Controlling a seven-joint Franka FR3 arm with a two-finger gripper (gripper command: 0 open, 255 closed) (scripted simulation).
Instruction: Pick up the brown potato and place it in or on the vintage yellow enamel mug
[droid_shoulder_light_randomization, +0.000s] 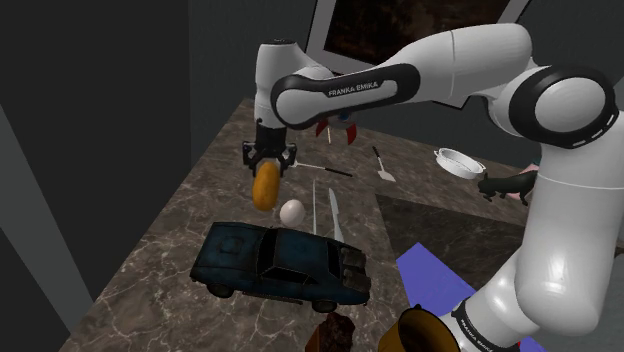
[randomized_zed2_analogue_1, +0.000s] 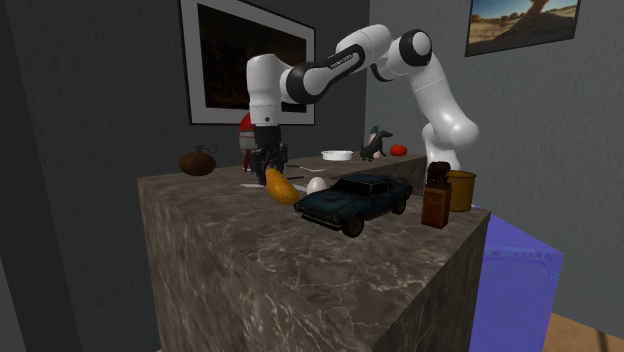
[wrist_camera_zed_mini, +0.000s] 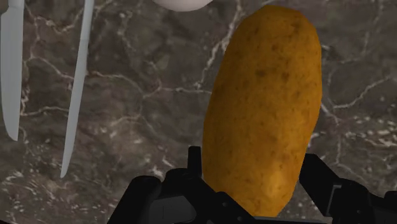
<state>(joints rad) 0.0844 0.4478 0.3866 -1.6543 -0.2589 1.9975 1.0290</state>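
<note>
The gripper (droid_shoulder_light_randomization: 266, 162) pinches the brown potato (droid_shoulder_light_randomization: 265, 188) above the marble tabletop (droid_shoulder_light_randomization: 170, 250), beside a white egg (droid_shoulder_light_randomization: 292, 211); transport is in hand; next, carry it over the toy car (droid_shoulder_light_randomization: 285, 262) to the yellow mug (droid_shoulder_light_randomization: 400, 338).

Speckled golden-brown potato (wrist_camera_zed_mini: 264, 108); black end effector (droid_shoulder_light_randomization: 268, 163); dark white-veined counter (wrist_camera_zed_mini: 140, 95); dark-blue toy car (droid_shoulder_light_randomization: 280, 262); ochre-yellow mug (randomized_zed2_analogue_1: 461, 189)

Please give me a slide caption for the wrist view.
The tool clasps the brown potato above the marbled counter.

Dim, even light leaves the walls (droid_shoulder_light_randomization: 100, 80) dark, while the white arm (droid_shoulder_light_randomization: 450, 70) and potato (wrist_camera_zed_mini: 264, 108) show bright and sharp.
</note>
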